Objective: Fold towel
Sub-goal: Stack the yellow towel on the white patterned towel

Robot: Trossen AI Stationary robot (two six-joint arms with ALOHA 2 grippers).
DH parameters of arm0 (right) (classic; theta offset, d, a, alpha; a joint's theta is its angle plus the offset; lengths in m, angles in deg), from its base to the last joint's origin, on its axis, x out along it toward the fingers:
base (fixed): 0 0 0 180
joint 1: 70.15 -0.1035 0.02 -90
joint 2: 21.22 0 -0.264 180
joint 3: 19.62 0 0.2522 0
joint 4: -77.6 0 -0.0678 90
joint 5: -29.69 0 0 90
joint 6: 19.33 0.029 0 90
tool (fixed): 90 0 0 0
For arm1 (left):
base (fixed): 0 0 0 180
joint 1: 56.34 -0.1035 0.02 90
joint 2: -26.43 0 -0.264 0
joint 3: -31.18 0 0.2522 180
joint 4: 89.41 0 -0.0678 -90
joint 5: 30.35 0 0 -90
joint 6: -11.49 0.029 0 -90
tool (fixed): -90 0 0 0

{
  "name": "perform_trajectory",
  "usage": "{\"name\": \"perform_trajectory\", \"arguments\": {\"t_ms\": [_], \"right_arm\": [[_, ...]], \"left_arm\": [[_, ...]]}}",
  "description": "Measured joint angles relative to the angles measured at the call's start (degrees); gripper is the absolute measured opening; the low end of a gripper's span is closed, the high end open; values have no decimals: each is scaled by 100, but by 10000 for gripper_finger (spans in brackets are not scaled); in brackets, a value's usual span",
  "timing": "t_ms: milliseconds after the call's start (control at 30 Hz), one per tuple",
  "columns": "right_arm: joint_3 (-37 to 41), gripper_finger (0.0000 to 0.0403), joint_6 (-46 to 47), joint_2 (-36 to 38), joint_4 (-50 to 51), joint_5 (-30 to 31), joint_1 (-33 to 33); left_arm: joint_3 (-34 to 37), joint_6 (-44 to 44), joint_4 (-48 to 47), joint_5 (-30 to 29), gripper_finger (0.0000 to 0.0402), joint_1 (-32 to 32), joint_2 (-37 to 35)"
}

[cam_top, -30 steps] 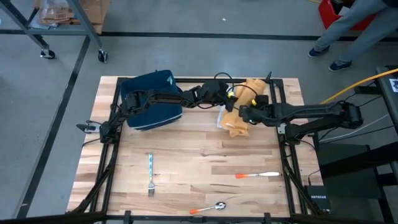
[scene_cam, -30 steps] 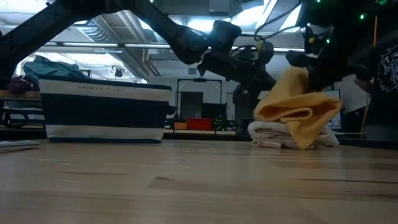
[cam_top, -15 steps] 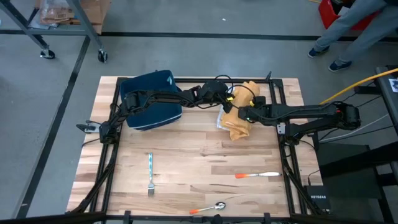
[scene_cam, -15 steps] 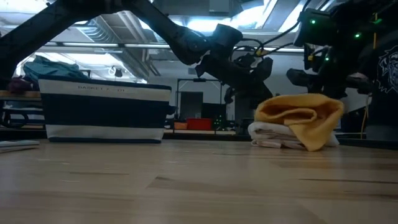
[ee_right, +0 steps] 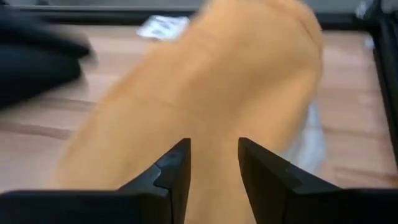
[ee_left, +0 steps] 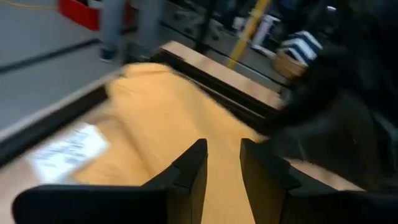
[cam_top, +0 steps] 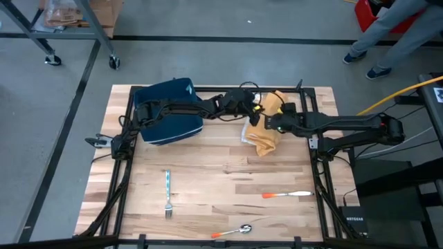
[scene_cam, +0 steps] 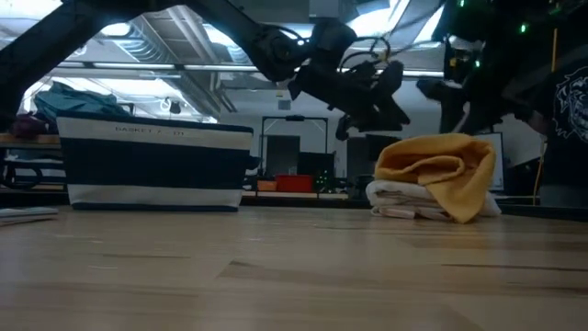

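Observation:
A yellow towel (cam_top: 266,128) (scene_cam: 436,165) lies crumpled on top of a small stack of folded white towels (cam_top: 245,133) (scene_cam: 400,199) at the table's far right. One side of it hangs down over the stack's right end. My left gripper (cam_top: 255,111) (ee_left: 222,171) hovers open just above the towel's left part. My right gripper (cam_top: 272,124) (ee_right: 214,168) hovers open above its right part. Both wrist views show yellow cloth beyond the fingers, and neither gripper holds anything.
A navy basket with a white band (cam_top: 166,111) (scene_cam: 152,161) stands at the far left. A fork (cam_top: 167,194), an orange-handled utensil (cam_top: 287,195) and a spoon (cam_top: 235,230) lie on the near half. A person's legs (cam_top: 387,31) show beyond the far right corner.
Both grippers have opened and let go of the yellow towel. Its raised right part has dropped and now lies slumped on the white stack. My left gripper has rolled above the towel.

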Motion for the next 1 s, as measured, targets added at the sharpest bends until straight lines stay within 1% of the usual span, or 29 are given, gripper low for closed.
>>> {"name": "perform_trajectory", "arguments": {"t_ms": [133, 233, 400, 600, 667, 767, 1000], "right_arm": [[-421, 135, -492, 106, -11, 124, -70], [-641, 135, -804, 131, -21, 304, -67], [-624, 135, -1046, 55, 5, 560, 147], [-313, 135, -1103, -255, -117, 299, 575], [-208, 135, -1104, -421, -317, 164, 699], [-129, 135, -1101, -688, -331, 33, 789], [-125, 135, -1105, -1438, -335, -123, 919]], "left_arm": [[0, 175, -188, 381, 88, 213, -12], [0, 441, -511, 401, 88, 398, -12], [2, 1061, -816, 371, 88, 673, -12], [2, 1826, -1087, 142, 88, 929, 65], [2, 1981, -1142, 55, 88, 979, 141], [2, 2108, -1166, 21, 88, 1040, 325], [2, 2103, -1155, 15, 88, 1094, 784]]}}
